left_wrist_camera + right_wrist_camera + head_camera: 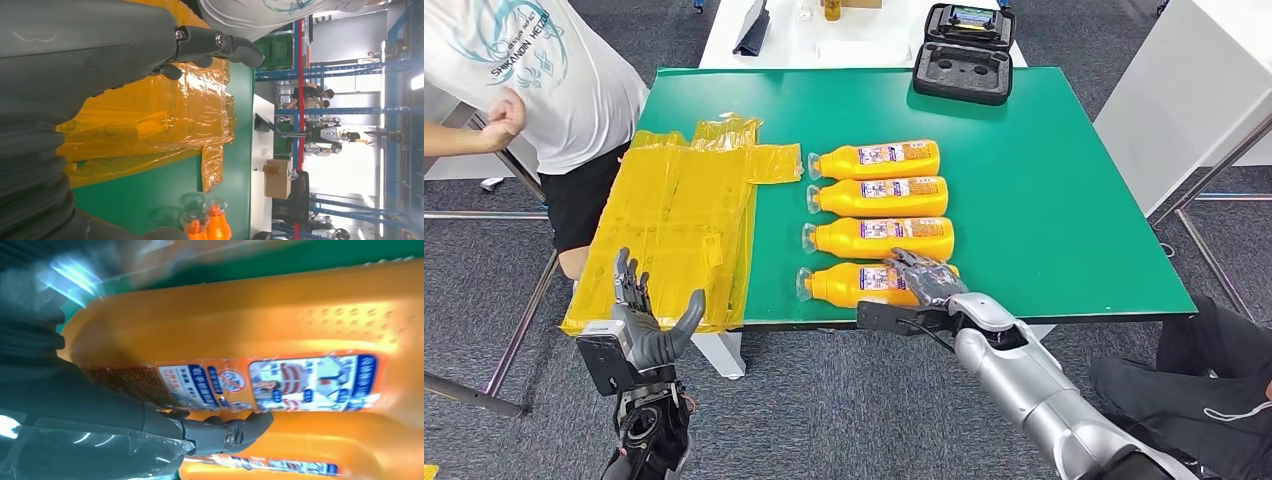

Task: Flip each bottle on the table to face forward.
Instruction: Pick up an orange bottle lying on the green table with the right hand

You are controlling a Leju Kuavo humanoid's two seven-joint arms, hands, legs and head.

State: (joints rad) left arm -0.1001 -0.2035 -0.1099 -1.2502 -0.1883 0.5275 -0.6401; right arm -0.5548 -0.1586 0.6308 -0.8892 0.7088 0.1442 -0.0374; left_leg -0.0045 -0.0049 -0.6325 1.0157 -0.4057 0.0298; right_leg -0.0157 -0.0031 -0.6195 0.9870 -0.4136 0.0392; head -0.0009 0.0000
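Four orange bottles lie side by side on the green table [1064,180], caps to the left and labels up: the far bottle [874,160], the second bottle [879,196], the third bottle [879,238] and the nearest bottle [844,285]. My right hand [924,278] rests on the nearest bottle's base end, fingers spread over its top. In the right wrist view its fingertips [235,432] reach into the gap between the labelled third bottle [310,330] and the nearest bottle [260,467]. My left hand [649,325] is raised open above table height, just in front of the table's front left corner, holding nothing.
Crumpled yellow plastic film [684,220] covers the table's left part. A black foam case [962,55] stands at the far edge. A person in a white shirt [544,70] stands at the left; another person's dark trousers [1214,370] are at the lower right.
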